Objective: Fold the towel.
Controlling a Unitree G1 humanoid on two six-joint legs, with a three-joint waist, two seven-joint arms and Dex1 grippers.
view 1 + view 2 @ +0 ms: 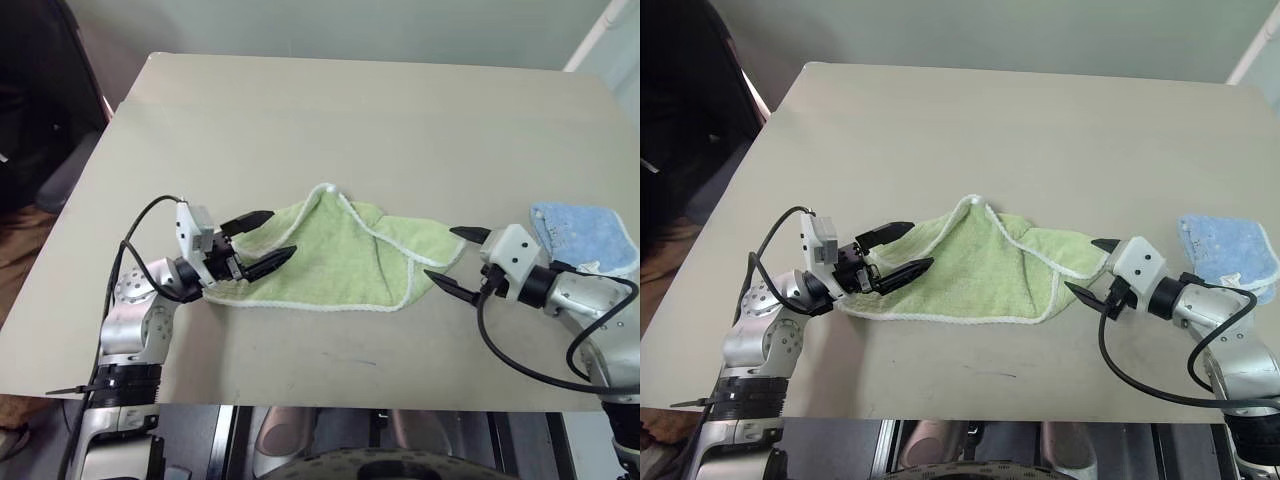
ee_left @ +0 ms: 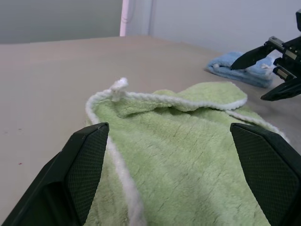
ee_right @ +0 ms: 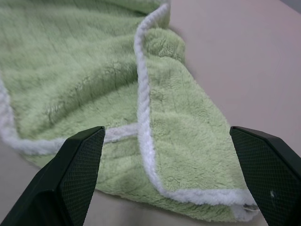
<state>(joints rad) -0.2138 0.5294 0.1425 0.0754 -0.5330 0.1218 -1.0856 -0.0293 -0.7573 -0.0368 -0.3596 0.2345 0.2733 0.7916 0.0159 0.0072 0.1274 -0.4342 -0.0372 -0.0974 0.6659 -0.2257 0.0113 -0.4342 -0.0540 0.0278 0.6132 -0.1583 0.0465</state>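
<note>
The light green towel [image 1: 335, 260] with a white stitched edge lies rumpled and partly folded over itself in the middle of the beige table [image 1: 330, 120]. My left gripper [image 1: 265, 240] is open at the towel's left end, its fingers straddling that edge. At the right end my right gripper [image 1: 455, 260] stands open too, tips just off the towel's corner. In the left wrist view the towel [image 2: 188, 155] spreads between the two fingers [image 2: 87, 165]. A folded corner with its white edge [image 3: 143, 108] lies close ahead in the right wrist view.
A light blue towel [image 1: 585, 235] lies folded at the table's right edge, behind my right arm; it is the blue towel [image 2: 235, 68] far off in the left wrist view. The near table edge runs just below both arms. A dark chair stands off the left side.
</note>
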